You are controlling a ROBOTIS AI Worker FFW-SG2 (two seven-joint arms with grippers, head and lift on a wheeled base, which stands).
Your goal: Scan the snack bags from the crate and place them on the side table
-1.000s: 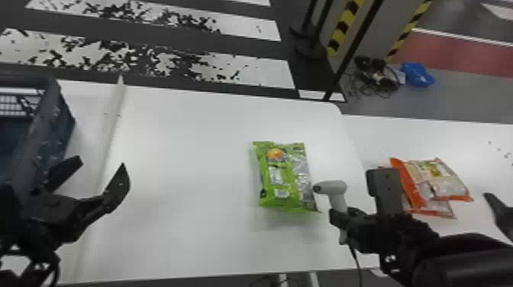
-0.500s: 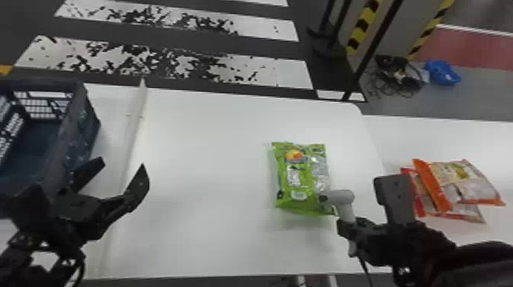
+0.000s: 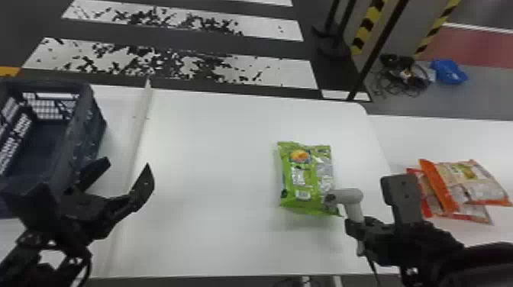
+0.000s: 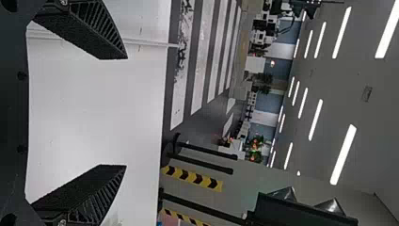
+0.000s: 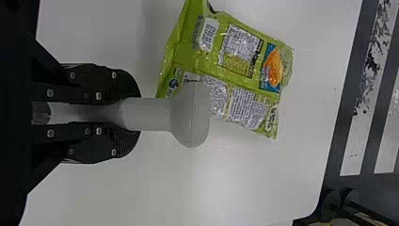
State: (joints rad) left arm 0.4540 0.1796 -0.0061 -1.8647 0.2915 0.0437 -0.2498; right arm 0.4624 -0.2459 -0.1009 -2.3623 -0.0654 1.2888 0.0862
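My right gripper [image 3: 358, 229] is shut on the handle of a white scanner [image 3: 349, 196], whose head hangs over the near right corner of a green snack bag [image 3: 305, 179] lying on the white table. In the right wrist view the gripper [image 5: 127, 113] clasps the scanner [image 5: 190, 114], with the green bag [image 5: 235, 70] beyond it. My left gripper [image 3: 129, 171] stands open beside the dark crate [image 3: 97, 126]; the left wrist view has that gripper [image 4: 123, 113] with nothing between its fingers. Two orange and red snack bags [image 3: 469, 183] overlap on the side table [image 3: 458, 137].
A raised white strip [image 3: 141, 126] runs along the main table [image 3: 213, 152] between crate and green bag. Dark poles [image 3: 378, 49] and cables [image 3: 400, 76] are on the floor behind the tables. The scanner's cord hangs down near the front edge.
The head view has shifted, so things sit farther right and more of the crate shows. The scanner's head has come over the green bag's near corner. My left gripper remains open.
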